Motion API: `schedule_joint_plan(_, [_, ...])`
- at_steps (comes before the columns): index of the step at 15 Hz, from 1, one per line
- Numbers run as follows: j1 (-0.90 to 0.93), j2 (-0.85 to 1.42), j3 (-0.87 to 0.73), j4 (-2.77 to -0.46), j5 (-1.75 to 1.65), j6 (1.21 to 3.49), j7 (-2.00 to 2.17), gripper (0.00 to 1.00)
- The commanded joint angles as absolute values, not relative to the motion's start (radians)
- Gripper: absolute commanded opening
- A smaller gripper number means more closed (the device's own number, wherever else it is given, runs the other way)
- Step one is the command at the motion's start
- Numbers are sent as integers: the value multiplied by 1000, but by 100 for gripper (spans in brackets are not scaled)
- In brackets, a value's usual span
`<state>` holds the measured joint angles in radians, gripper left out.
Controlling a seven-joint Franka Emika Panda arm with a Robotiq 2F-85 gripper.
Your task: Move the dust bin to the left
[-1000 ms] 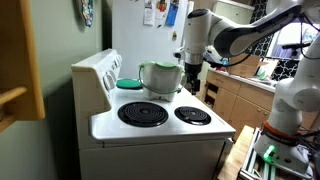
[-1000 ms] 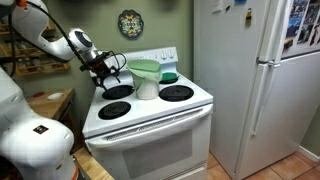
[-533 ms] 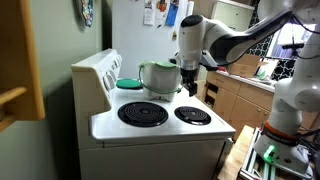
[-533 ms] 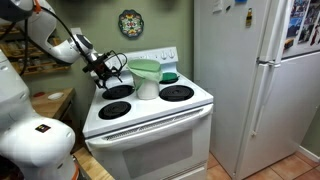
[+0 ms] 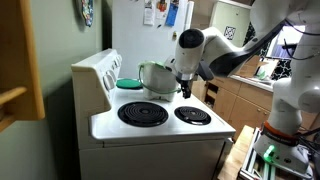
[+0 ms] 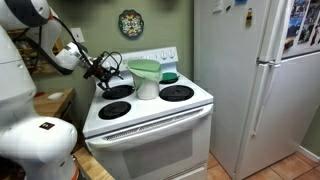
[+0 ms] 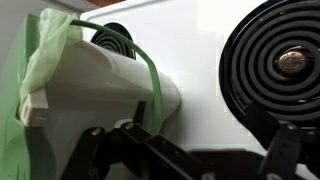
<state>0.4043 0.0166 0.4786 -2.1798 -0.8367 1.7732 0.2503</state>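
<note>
The dust bin [image 5: 159, 78] is pale grey-white with a light green rim. It stands upright in the middle of the white stove top, between the burners, in both exterior views [image 6: 146, 79]. In the wrist view it fills the left side [image 7: 95, 85], turned sideways by the camera. My gripper [image 5: 185, 90] hangs just beside the bin, over a burner [image 6: 104, 71]. Its fingers are spread wide and hold nothing [image 7: 185, 152]; one finger lies close to the bin's wall, and I cannot tell if it touches.
A flat teal dish [image 5: 130, 84] lies on the back burner behind the bin. Coil burners [image 7: 280, 65] surround the bin. The stove's back panel [image 5: 97, 70] rises behind. A white fridge [image 6: 250, 80] stands beside the stove, wooden cabinets [image 5: 235, 100] on the other side.
The arm has moved and the gripper has turned a little beside the bin. The bin has not moved.
</note>
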Motion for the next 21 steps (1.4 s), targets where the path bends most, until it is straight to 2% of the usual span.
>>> schedule_joint_plan(1, [433,101,468,-2149,-932,1724,357,100])
schedule_joint_plan(8, [432,134,449,-2135,-924,1756,343,100])
schedule_joint_plan(21, [518,362,398,-2008,-1287,1687,687,100])
